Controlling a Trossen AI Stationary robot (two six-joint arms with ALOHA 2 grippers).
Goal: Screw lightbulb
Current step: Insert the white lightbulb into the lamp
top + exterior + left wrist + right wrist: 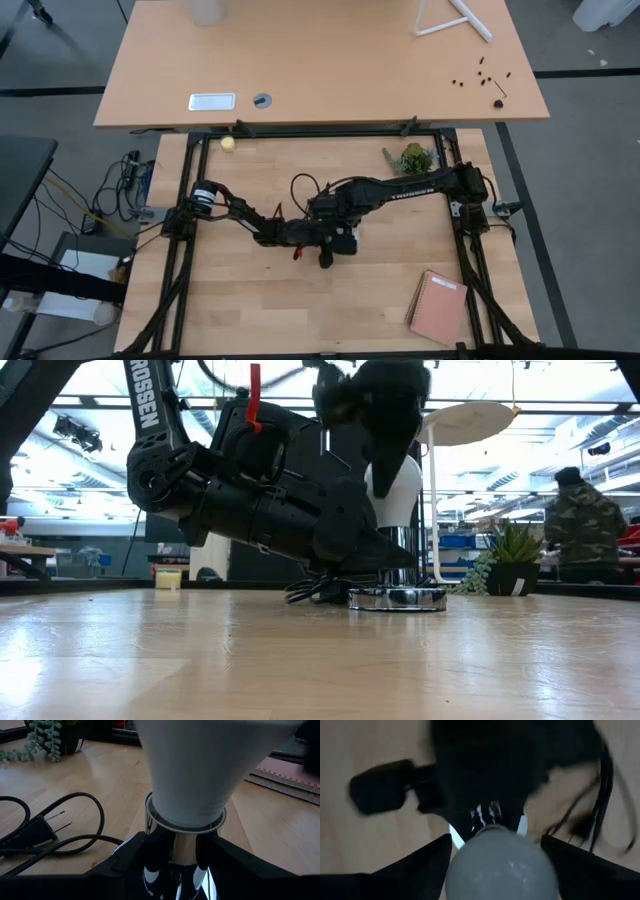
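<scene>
The right gripper [495, 855] hung straight above the lightbulb [393, 490], its two dark fingers [415, 867] standing apart on either side of the bulb's round white top; whether the pads actually touched the glass could not be told. The left gripper [172, 855] lay low over the table [250, 310], its fingers clamped on the shiny stem of the socket [397, 597] just under the bulb's neck.

The lightbulb stood upright in that socket, near the middle of the wooden table where the two arms met. It was matte white and pear-shaped: broad and rounded at the top, narrowing smoothly downward to a neck that sat inside a chrome collar. In the left wrist view the white cone of the bulb ended at a thin pale ring against the mirrored metal, and its screw base was hidden within the collar. In the low view the bulb rose behind the dark bulk of the left arm, above the socket's round polished foot, which rested flat on the table.

A black cord [75, 840] with a two-pin plug [35, 830] curled on the wood beside the socket. A small potted plant [412, 158] and a pink notebook [438, 307] lay well apart from it.
</scene>
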